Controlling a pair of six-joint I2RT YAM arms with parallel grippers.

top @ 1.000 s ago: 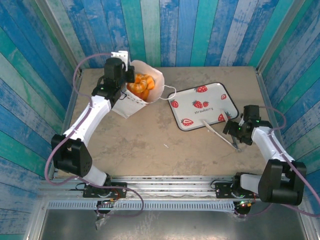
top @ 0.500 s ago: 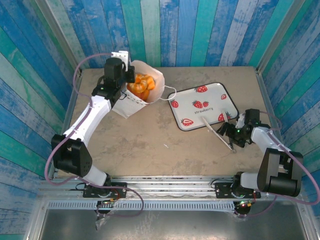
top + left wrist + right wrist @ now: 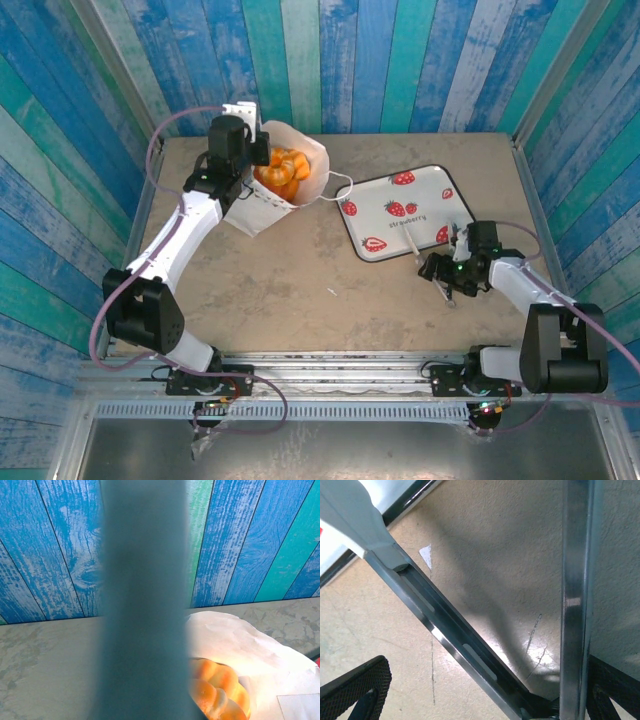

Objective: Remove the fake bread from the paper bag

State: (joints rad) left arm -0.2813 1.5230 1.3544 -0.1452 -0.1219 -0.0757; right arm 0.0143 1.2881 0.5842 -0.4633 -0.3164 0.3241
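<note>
A: How are the jaws of the right claw [image 3: 447, 278] being carried?

B: They are being held wide apart, low over the table [image 3: 300, 285], just off the near right corner of the tray [image 3: 420, 195]. The tongs [image 3: 420, 247] are being straddled. In the wrist view both metal arms are lying between the black pads [image 3: 357, 682], and the left pad is being held clear of them. Whether the other pad is touching cannot be told.

A: Where are the tongs being pointed?

B: A white tip is being rested on the tray, past its near edge. The hinge end is lying off the tray, on the table.

A: And the left claw [image 3: 247, 158]?

B: Its jaws are being pressed together on the rim of the bag [image 3: 262, 205], on the side turned away from the tray.

A: Where is the bag being seen?

B: Left of the tray and tilted, with its mouth being held open. One cord handle is being draped close to the tray's left corner.

A: And the bread [image 3: 280, 172]?

B: It is being carried inside the bag, orange and glossy, just under the mouth, on the side nearer the left claw.
</note>
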